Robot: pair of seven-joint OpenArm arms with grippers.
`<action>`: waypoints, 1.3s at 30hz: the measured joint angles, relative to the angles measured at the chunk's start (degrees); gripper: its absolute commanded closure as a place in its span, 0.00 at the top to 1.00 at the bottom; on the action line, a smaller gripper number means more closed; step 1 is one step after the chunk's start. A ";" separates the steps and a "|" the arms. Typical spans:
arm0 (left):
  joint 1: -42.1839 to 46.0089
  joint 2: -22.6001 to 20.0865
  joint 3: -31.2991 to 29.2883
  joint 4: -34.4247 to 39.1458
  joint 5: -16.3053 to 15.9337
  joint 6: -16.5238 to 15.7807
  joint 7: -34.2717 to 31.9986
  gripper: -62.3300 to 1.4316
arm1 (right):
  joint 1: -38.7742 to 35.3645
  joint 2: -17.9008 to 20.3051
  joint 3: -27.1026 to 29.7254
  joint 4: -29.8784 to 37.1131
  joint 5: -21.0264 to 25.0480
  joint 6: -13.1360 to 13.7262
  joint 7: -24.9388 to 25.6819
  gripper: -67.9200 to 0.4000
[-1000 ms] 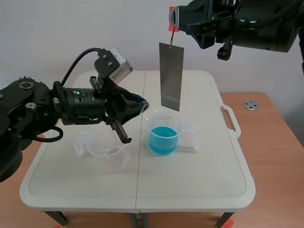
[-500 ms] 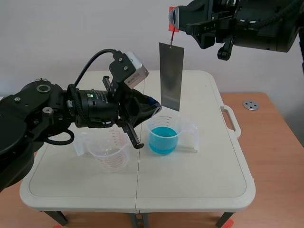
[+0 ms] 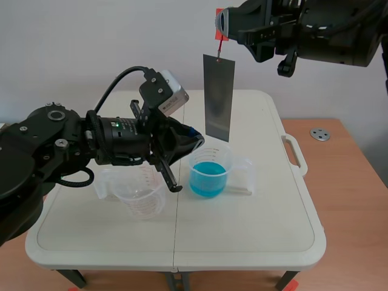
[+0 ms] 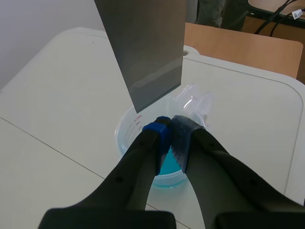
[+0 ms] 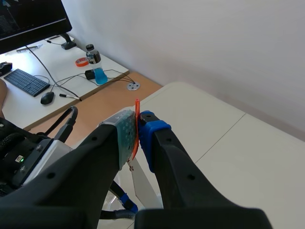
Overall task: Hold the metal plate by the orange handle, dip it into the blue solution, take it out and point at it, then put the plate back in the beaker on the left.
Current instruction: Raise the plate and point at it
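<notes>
The right arm is reaching in high from the right, and its gripper (image 3: 223, 23) is grasping the orange handle (image 3: 219, 33), so the metal plate (image 3: 219, 97) is hanging upright in the air above the beaker of blue solution (image 3: 210, 171), its lower edge clear of the rim. The right wrist view is showing this grip up close: the two pads of the gripper (image 5: 138, 126) are pinching the thin orange handle (image 5: 137, 107) between them, a detail that is small in the scene view. The left arm is coming in low from the left, and its gripper (image 3: 197, 140) is clenched on nothing, pointing at the plate's lower left corner. The left wrist view is showing the tips of that gripper (image 4: 169, 126) meeting just under the plate (image 4: 145, 47) and over the beaker of blue solution (image 4: 127, 125); whether they are touching the plate cannot be told. The scene view is showing the empty clear beaker (image 3: 138, 194), standing on the white bench (image 3: 242, 242) to the left of the blue one, under the left arm.
</notes>
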 measured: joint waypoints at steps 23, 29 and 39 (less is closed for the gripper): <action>9.77 -13.42 -1.84 9.55 -6.01 4.17 -5.31 0.05 | 0.00 0.00 0.00 0.00 0.00 0.00 0.00 0.02; 24.02 -27.02 -12.20 21.66 -13.00 7.56 -8.63 0.05 | 0.02 0.00 0.00 0.00 0.37 0.00 -0.02 0.02; 54.07 -33.62 -39.89 25.70 -19.19 7.58 -13.92 0.05 | 0.02 0.00 -2.82 0.00 0.42 0.00 0.26 0.02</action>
